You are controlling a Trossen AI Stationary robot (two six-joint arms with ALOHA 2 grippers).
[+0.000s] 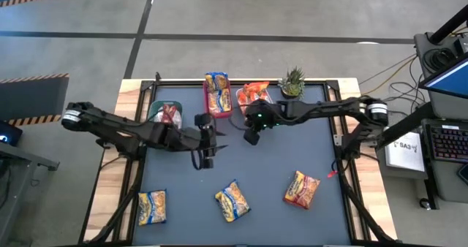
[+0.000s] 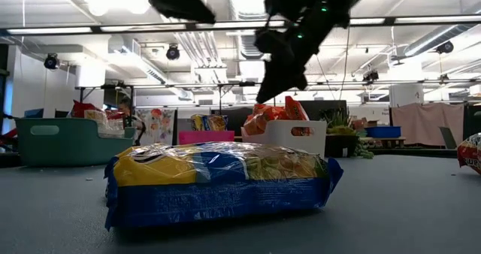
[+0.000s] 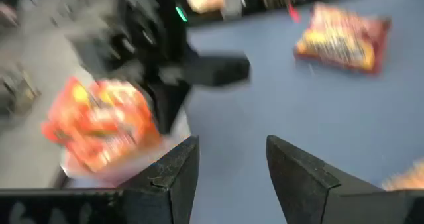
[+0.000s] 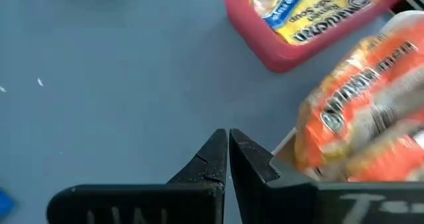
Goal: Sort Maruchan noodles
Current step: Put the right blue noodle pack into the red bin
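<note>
Dark left gripper [image 3: 228, 168] fingers apart, right gripper [image 4: 228, 148] fingers closed, empty, beside white plastic bin [image 4: 285, 144] near desk's far edge

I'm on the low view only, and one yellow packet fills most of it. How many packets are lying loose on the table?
Observer: Three, in the high view: the left yellow packet, the middle yellow packet and the orange packet.
Operator: Is the right gripper holding anything?
Observer: No. The right wrist view shows the right gripper shut on nothing.
Operator: And the left?
Observer: The left wrist view shows the left gripper open and empty.
</note>
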